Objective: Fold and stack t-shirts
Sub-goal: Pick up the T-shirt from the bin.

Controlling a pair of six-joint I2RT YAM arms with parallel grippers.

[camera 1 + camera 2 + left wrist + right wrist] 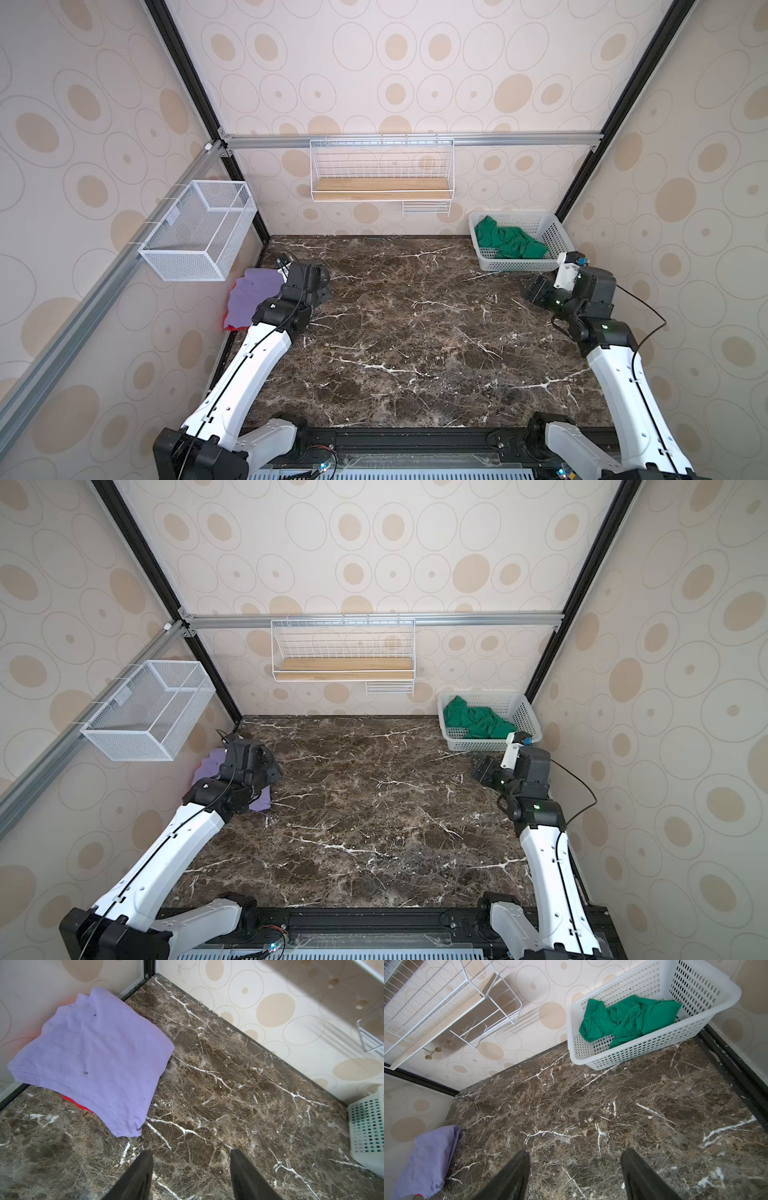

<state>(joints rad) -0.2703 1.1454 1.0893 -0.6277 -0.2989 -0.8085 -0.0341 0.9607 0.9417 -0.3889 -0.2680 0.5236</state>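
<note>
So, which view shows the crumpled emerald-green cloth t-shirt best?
The right wrist view: the emerald-green cloth t-shirt lies large and unblocked in the white perforated plastic basket. Both top views show it small; the left wrist view, only green through holes.

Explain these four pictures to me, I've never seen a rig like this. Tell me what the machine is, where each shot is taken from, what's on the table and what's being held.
This is a robot with two arms, a left arm and a right arm, each ending in a two-fingered gripper. Two pictures come from one camera head looking down on the whole marble table; they are nearly identical. The other two come from a camera on each wrist. By the left wall a folded purple t-shirt lies on a red t-shirt, of which only an edge shows. In the far right corner stands a white basket with a crumpled green t-shirt inside. The left gripper and right gripper are both open and hold nothing.
</note>
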